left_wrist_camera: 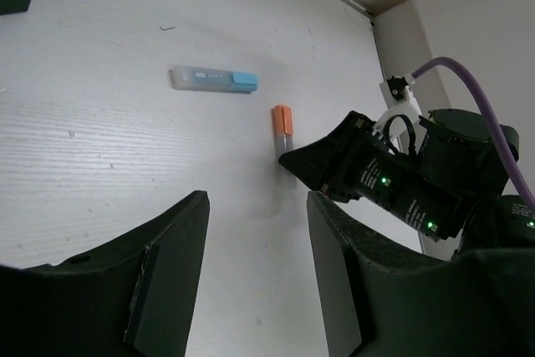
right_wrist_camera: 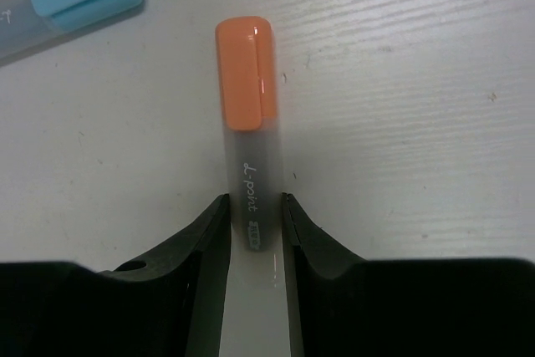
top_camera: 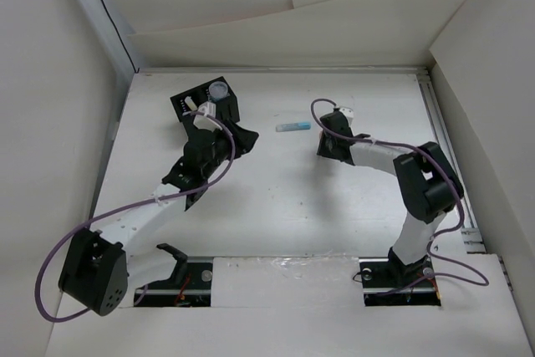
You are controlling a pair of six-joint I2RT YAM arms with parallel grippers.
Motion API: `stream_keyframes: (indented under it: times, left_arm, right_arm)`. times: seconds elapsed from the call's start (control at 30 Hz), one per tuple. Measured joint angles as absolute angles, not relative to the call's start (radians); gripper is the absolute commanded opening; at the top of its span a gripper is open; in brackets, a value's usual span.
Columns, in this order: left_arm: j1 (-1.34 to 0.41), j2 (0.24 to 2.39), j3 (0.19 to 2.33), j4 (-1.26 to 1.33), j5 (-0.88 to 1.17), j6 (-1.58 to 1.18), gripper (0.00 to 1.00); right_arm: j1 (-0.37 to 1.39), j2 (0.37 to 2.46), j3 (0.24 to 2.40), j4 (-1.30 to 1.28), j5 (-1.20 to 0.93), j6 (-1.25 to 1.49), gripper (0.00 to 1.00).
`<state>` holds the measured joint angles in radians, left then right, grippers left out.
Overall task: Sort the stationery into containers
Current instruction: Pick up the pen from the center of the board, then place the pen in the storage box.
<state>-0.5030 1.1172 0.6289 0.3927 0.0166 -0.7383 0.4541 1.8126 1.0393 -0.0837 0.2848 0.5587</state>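
Holding point: orange-capped marker in the right gripper

Item: orange-capped marker [right_wrist_camera: 251,135], grey barrel with printed lettering, lying flat on the white table [top_camera: 276,206].

Gripper state, right: right gripper [right_wrist_camera: 255,202] is set astride the barrel. Its jaws are narrowed to the barrel's width, with a finger pressed on each side. It has the marker by the plain end, and the cap is free.

Axis: the marker's long axis runs straight out from the right wrist, in line with the fingers. The cap points away from the wrist. The hold sits towards the rear of the barrel, so most of the length projects ahead of the fingertips. The marker will probably tip cap-down if the hold is slack.

Neighbour: blue-capped marker [right_wrist_camera: 71,2] lies just beyond and to the left of the orange cap. It is apart from the orange marker and lies crosswise to it.

Destination: black organiser [top_camera: 182,106] stands at the far left of the table, well apart from the right gripper. It already holds a white cylinder with a blue top [top_camera: 219,88]. The carry will have to go leftward across the table, passing the blue-capped marker.

Gripper state, left: left gripper [left_wrist_camera: 257,215] is partly open and holds nothing. It hangs close by the organiser and is the nearer arm to it, but well apart from the orange-capped marker.
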Motion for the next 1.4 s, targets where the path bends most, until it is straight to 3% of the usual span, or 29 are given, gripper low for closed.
stream_keyframes:
  times: [0.4,0.53,1.07,1.17,1.4]
  left_arm:
    - [-0.503,1.238,0.743,0.361,0.172,-0.73,0.48]
    - [-0.503,1.314,0.794,0.349,0.237,-0.723,0.56]
    - [-0.503,1.458,0.841,0.305,0.263,-0.701,0.52]
    - [-0.503,1.473,0.841,0.31,0.277,-0.706,0.47]
    - [-0.503,1.495,0.841,0.381,0.348,-0.749,0.11]
  right_arm:
    - [0.611,1.48,0.905,-0.047,0.107,0.479,0.13]
    - [0.655,1.466,0.889,-0.013,0.004,0.459,0.13]
    - [0.7,1.448,0.884,0.061,-0.152,0.434,0.13]
    - [0.702,1.448,0.884,0.077,-0.168,0.434,0.13]
    - [0.702,1.45,0.883,0.089,-0.199,0.441,0.16]
